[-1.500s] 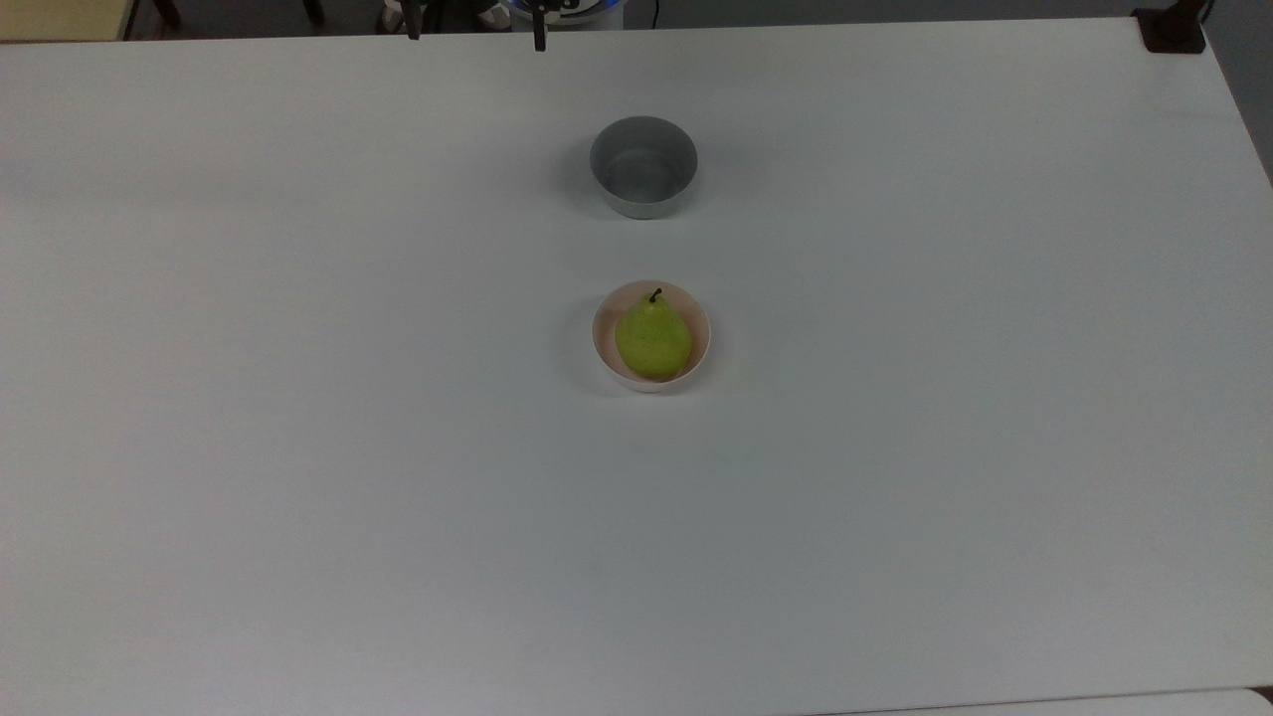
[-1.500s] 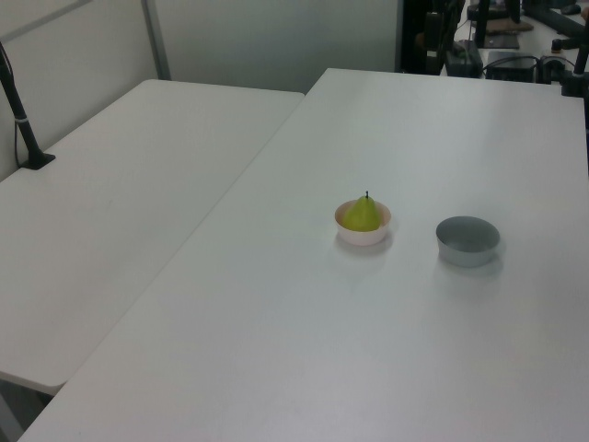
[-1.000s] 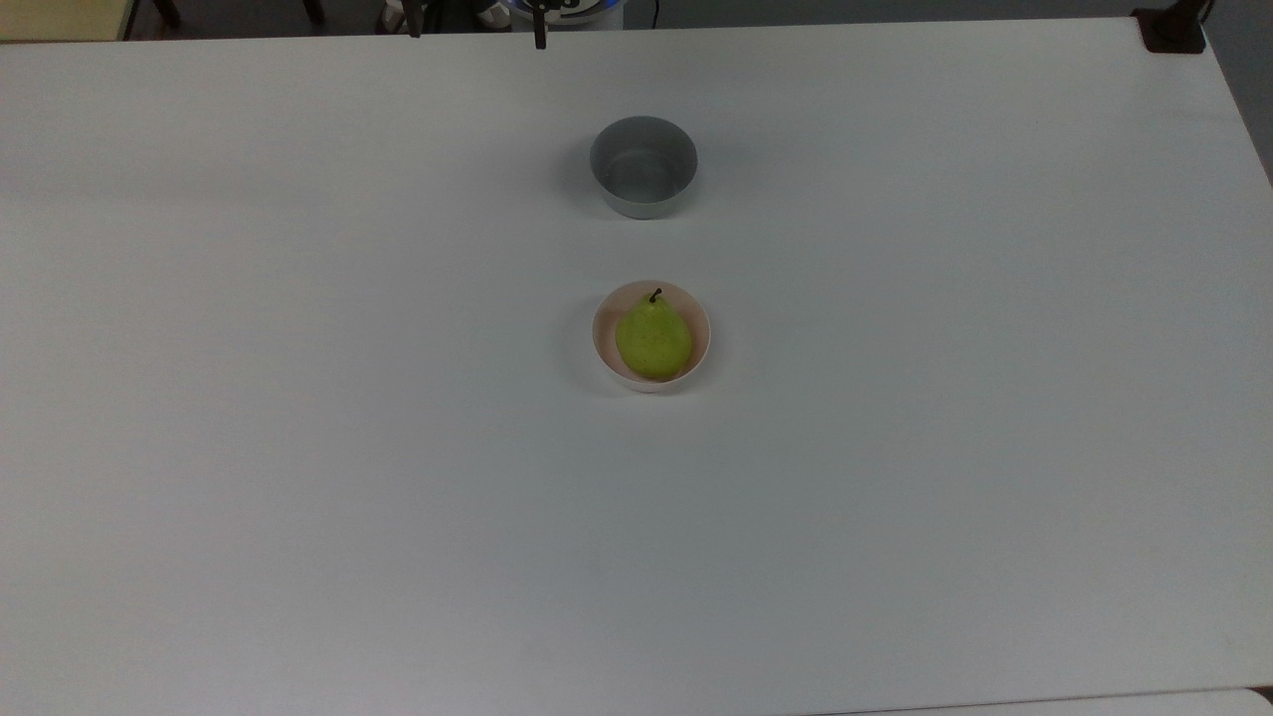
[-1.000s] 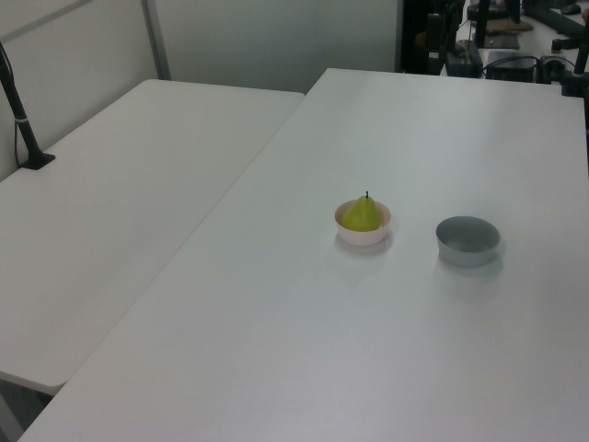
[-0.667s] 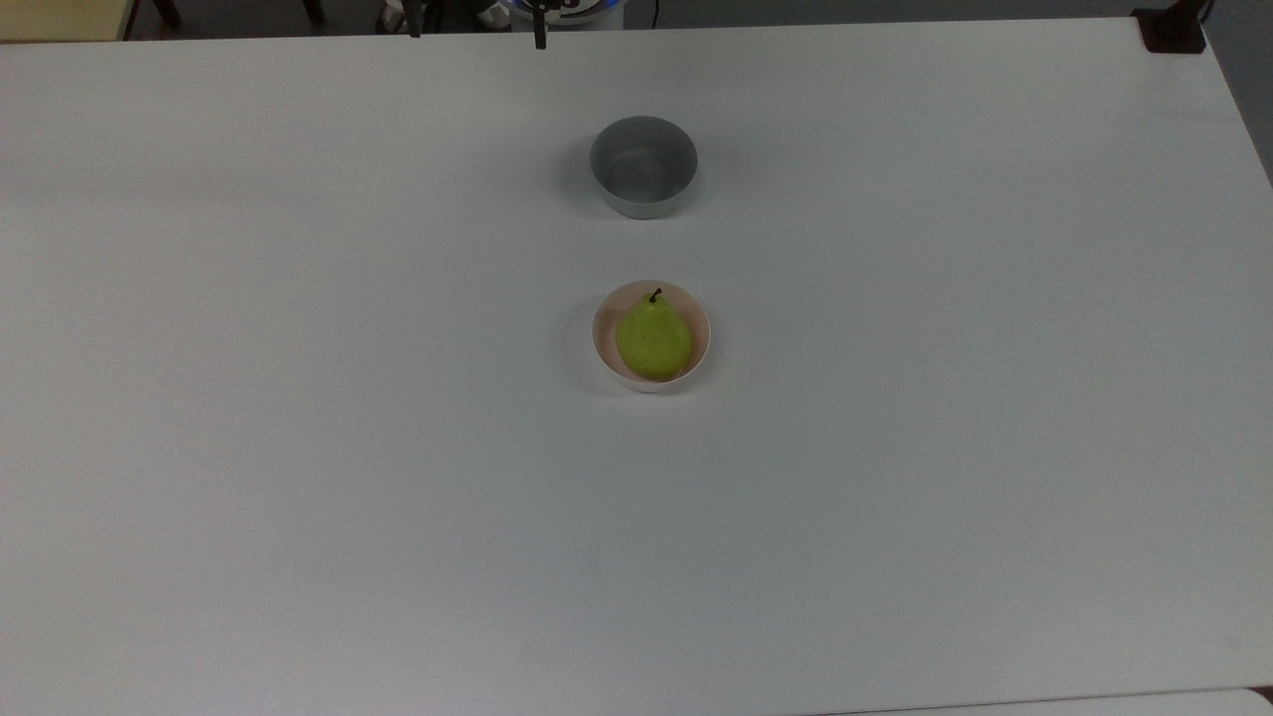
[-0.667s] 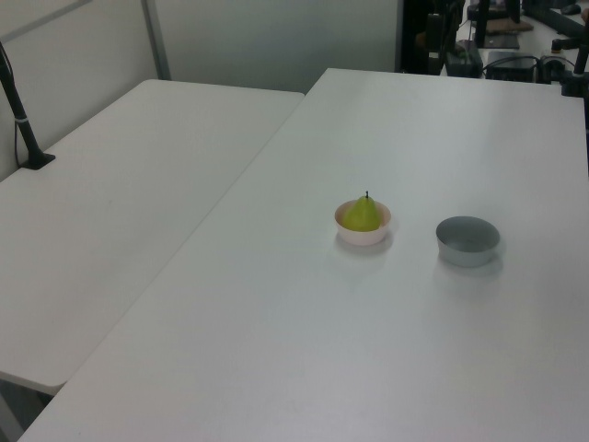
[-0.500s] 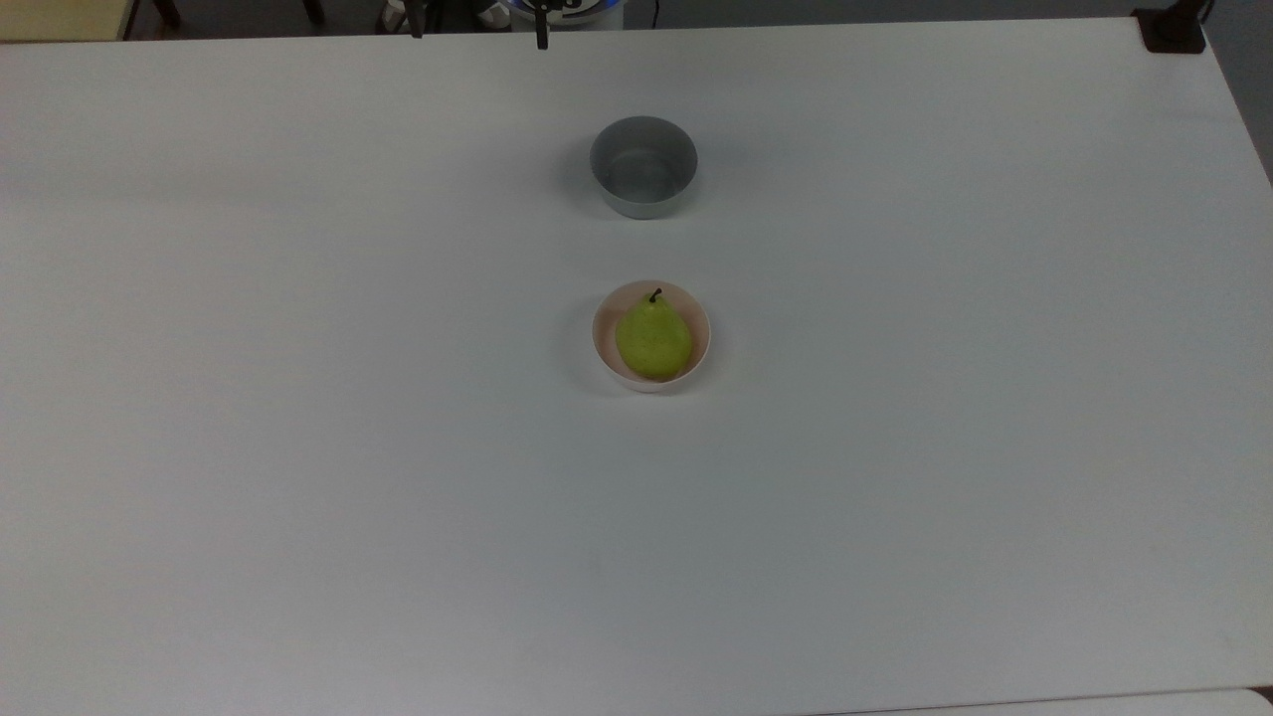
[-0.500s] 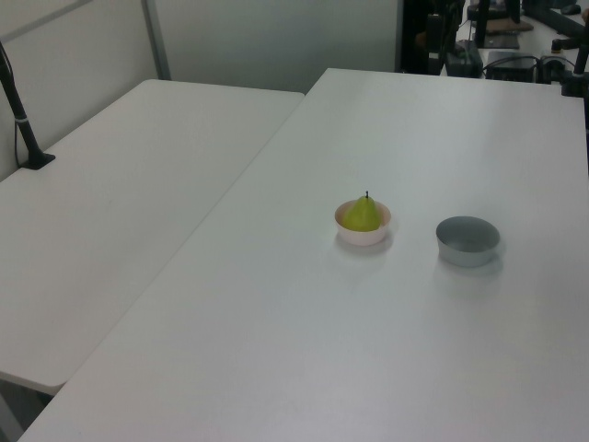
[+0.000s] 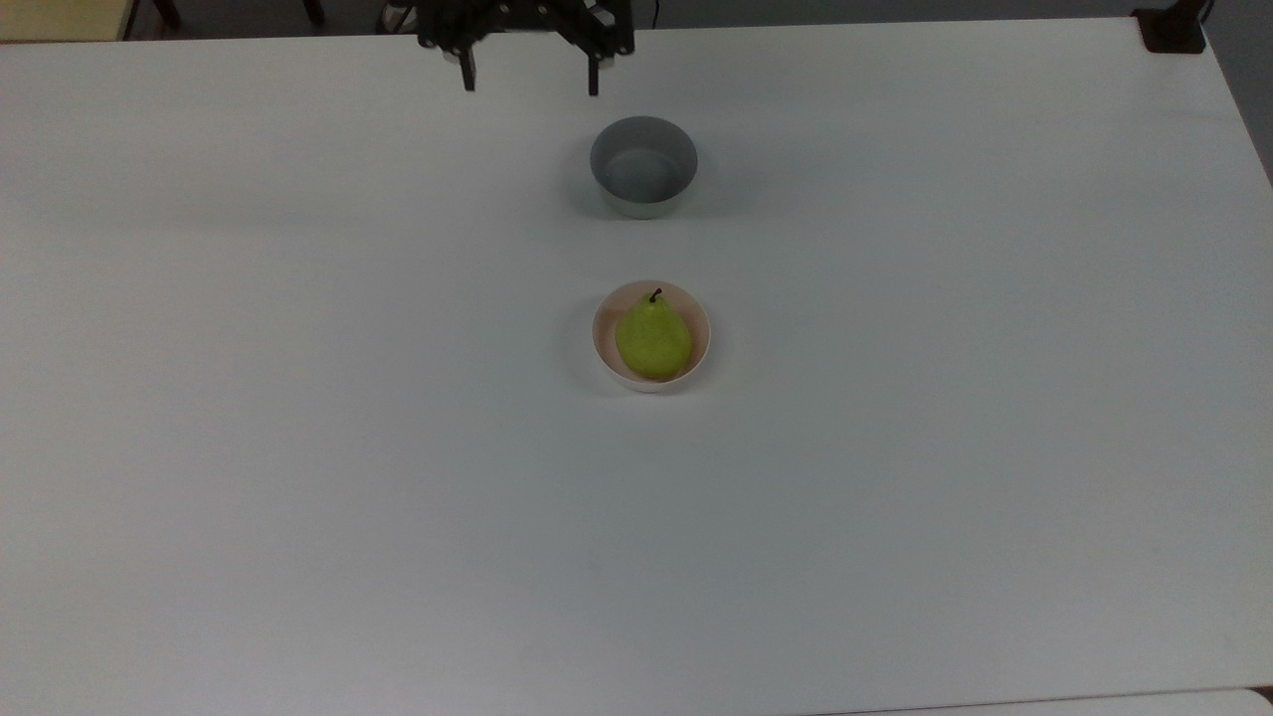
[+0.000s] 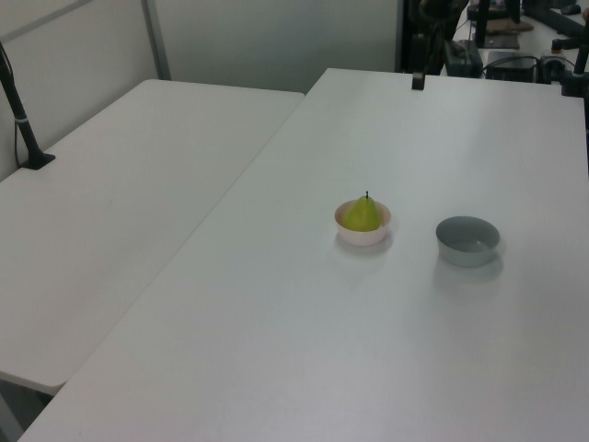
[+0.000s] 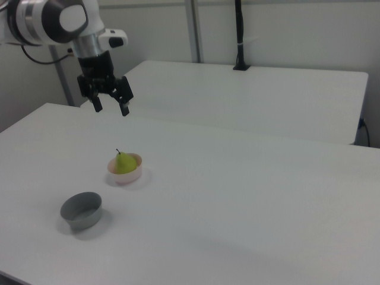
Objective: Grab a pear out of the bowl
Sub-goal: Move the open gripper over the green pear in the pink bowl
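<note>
The gripper (image 9: 528, 88) is now reaching further in over the table's (image 9: 298, 398) far edge than a moment ago, fingers spread wide and holding nothing. It is hanging, seemingly well above the surface, beyond the grey bowl (image 9: 643, 166). The pear (image 9: 652, 338) is sitting, unmoved, in the pink bowl (image 9: 603, 343) mid-table, with bare tabletop lying open all round.

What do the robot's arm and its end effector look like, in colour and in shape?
In the right view, the arm has rounded white and silver-grey segments with a dark band at a joint, and a dark cable trails behind it. A white flange tops the black end effector, which carries two slim dark fingers. The top view shows the same black end effector.
</note>
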